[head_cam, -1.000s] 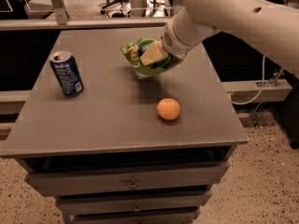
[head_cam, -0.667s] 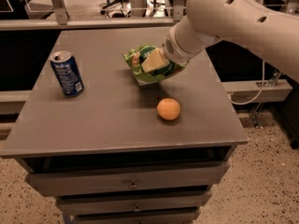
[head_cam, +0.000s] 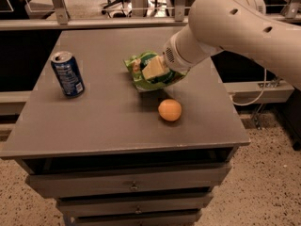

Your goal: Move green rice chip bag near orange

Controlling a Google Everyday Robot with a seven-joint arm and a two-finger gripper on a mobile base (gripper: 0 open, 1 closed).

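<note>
Green wrapper bunches between the fingers of the gripper (head_cam: 155,70): the green rice chip bag (head_cam: 140,79) is being released there, long axis running left from them. The orange (head_cam: 170,110) lies on the table (head_cam: 94,126) just camera-side of the fingers, slightly right, near the bag, not touching.

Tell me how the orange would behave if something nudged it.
The orange is round and lies free on the flat table, so a nudge would probably set it rolling. It looks firm, so a light bump is unlikely to hurt it. The gripper, releasing the green rice chip bag just behind it, is the likeliest thing to bump it.
</note>
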